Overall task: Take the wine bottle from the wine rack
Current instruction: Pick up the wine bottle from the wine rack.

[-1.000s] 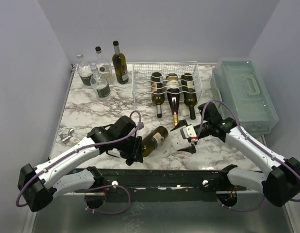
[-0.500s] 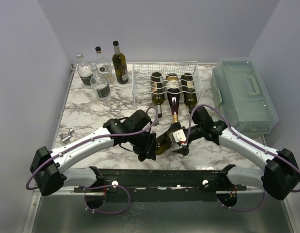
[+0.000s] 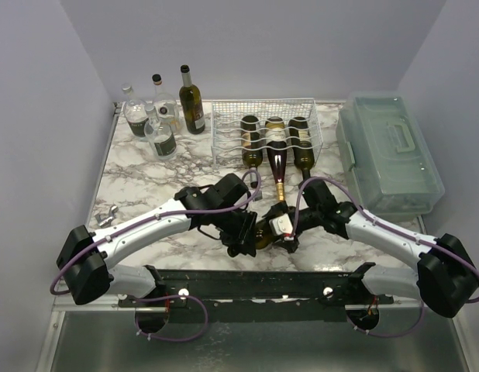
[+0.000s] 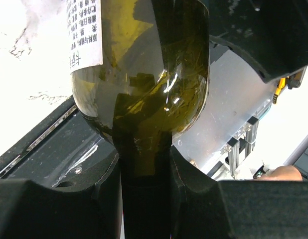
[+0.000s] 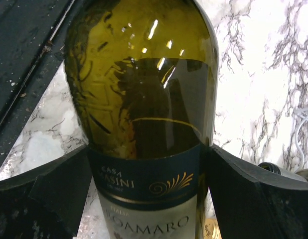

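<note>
Green wine bottle (image 4: 144,84) neck between black fingers (image 4: 54,209)

Both arms reach in from the lower corners of the top view and meet at lower centre. The left arm (image 3: 146,227) bends inward, its left gripper (image 3: 241,234) clamped tight on the neck of the wine bottle (image 3: 263,230). The right arm (image 3: 383,231) mirrors it. The right gripper (image 3: 284,231) is spread wide, fingers (image 5: 54,199) flanking the bottle's body — whether they press cannot be told.
</note>
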Motion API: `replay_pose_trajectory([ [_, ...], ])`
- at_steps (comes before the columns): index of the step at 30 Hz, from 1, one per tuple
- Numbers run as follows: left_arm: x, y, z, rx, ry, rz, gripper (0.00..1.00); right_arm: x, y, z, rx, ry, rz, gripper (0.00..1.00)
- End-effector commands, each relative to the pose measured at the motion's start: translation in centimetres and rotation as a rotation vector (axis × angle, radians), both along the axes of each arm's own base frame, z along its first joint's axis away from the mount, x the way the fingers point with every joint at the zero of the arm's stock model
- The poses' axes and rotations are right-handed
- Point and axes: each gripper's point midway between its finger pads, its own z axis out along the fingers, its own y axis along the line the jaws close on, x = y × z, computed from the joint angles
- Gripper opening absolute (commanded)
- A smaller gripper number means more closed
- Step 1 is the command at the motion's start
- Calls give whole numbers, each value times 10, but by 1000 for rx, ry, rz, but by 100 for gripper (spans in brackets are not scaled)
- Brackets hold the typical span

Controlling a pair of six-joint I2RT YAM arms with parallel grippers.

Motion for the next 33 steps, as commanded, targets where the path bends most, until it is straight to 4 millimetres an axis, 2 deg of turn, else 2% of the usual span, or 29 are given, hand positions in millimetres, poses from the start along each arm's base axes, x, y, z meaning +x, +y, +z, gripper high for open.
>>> replay_pose_trajectory([
  [1,10,-34,49,-223,-93,-60,0,6,2,-1,13,-23,-40,88],
  [6,10,-36,48,-231,-83,-63,0,6,3,-1,29,-32,-50,76],
  [10,10,-37,46,-232,-80,-66,2,1,1,-1,34,-46,-24,62],
  [11,10,-37,45,-231,-79,-65,14,-1,-1,-1,31,-49,-12,58],
  [13,11,-37,43,-234,-77,-64,29,-5,-2,-2,29,-45,5,49],
  [17,10,-37,42,-248,-74,-60,52,-8,-4,-3,25,-43,11,26],
  [20,13,-35,38,-247,-84,-50,65,-7,-6,0,31,-37,9,16],
  [24,17,-29,33,-239,-103,-34,73,-7,-8,3,41,-28,4,13],
  [27,21,-24,30,-232,-128,-22,75,-5,-11,6,56,-8,-7,12],
  [33,44,-9,48,-257,-320,69,80,-3,-16,12,79,20,-19,12],
])
